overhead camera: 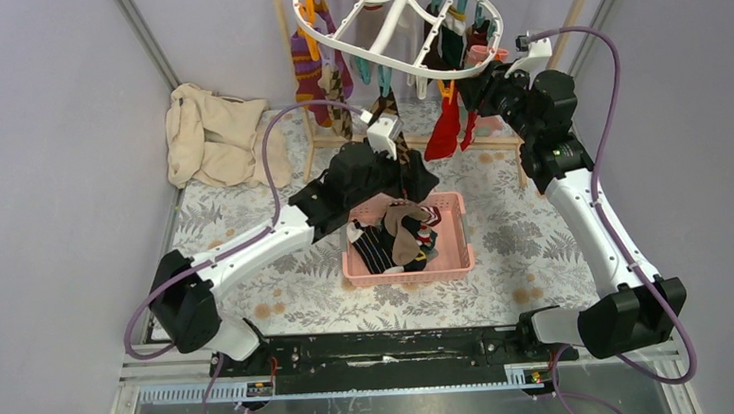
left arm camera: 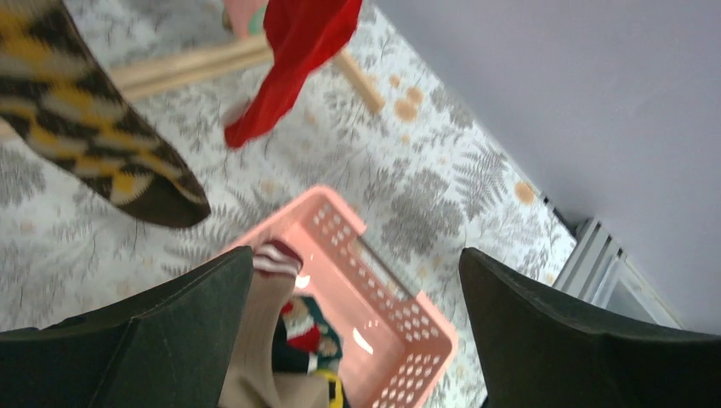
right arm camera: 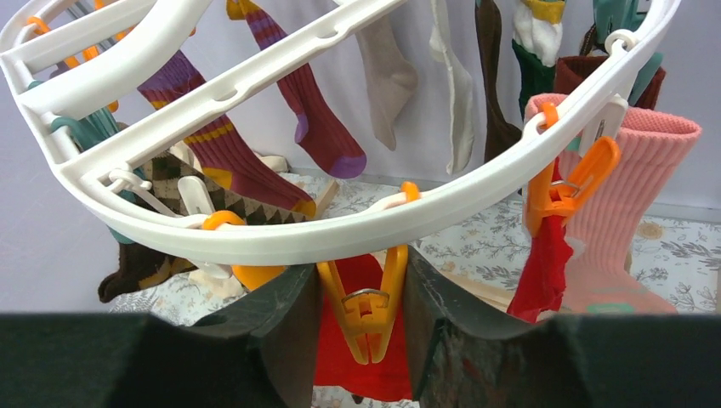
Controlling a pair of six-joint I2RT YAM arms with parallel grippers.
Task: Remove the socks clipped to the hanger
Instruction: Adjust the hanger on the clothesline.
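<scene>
The white oval hanger (overhead camera: 401, 25) hangs at the back with several socks clipped round its rim. My right gripper (overhead camera: 471, 86) is at its right rim. In the right wrist view its fingers (right arm camera: 281, 314) open around an orange clip (right arm camera: 367, 310) under the rim (right arm camera: 340, 234), with a red sock (right arm camera: 357, 370) behind it. A pink sock (right arm camera: 625, 204) hangs to the right. My left gripper (overhead camera: 417, 181) is wide open over the pink basket (left arm camera: 400, 340). A tan sock with a red-striped cuff (left arm camera: 263, 323) lies in the basket. A brown argyle sock (left arm camera: 76, 127) hangs above.
The pink basket (overhead camera: 409, 271) at mid-table holds several socks (overhead camera: 398, 239). A beige cloth (overhead camera: 212, 134) lies at the back left. A wooden pole frame (overhead camera: 417, 140) stands under the hanger. Grey walls close in on both sides.
</scene>
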